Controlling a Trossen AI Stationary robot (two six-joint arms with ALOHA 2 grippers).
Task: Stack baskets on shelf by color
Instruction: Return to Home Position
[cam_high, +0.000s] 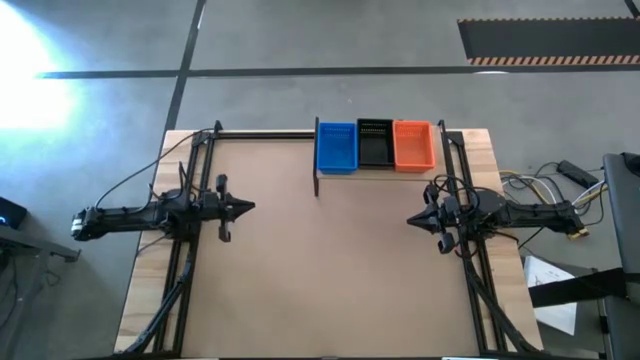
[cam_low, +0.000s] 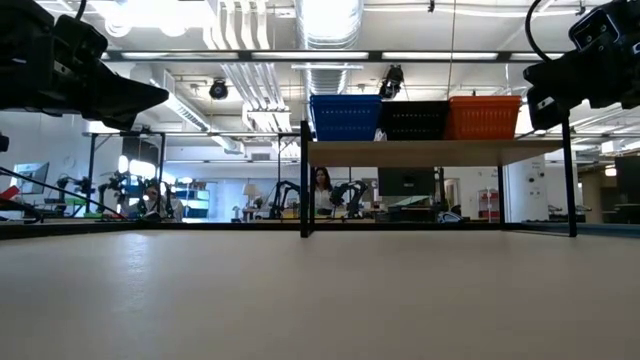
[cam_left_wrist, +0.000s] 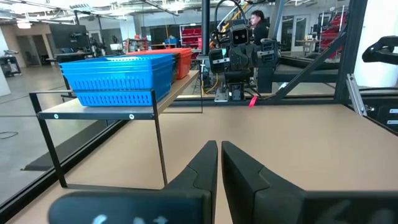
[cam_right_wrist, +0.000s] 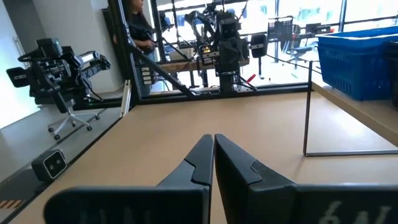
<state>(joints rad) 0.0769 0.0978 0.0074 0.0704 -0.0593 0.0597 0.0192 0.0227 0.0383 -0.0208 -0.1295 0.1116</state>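
Observation:
Three stacks of baskets sit side by side on the shelf (cam_high: 380, 166) at the table's far edge: blue (cam_high: 336, 147), black (cam_high: 375, 142) and orange (cam_high: 414, 144). The low view shows them on the light-wood plank (cam_low: 430, 152), blue (cam_low: 345, 116), black (cam_low: 414, 120), orange (cam_low: 483, 116). My left gripper (cam_high: 250, 207) hovers shut over the table's left side, far from the shelf. My right gripper (cam_high: 411, 218) hovers shut over the right side, in front of the shelf. In the wrist views both finger pairs (cam_left_wrist: 219, 163) (cam_right_wrist: 213, 155) are closed on nothing.
The shelf stands on thin black legs (cam_low: 304, 180) (cam_low: 571, 180) at the far right part of the table. Black frame rails run along the table's left (cam_high: 190, 230) and right (cam_high: 478, 250) sides. Cables and papers lie off the right edge (cam_high: 545, 275). People show in the room beyond.

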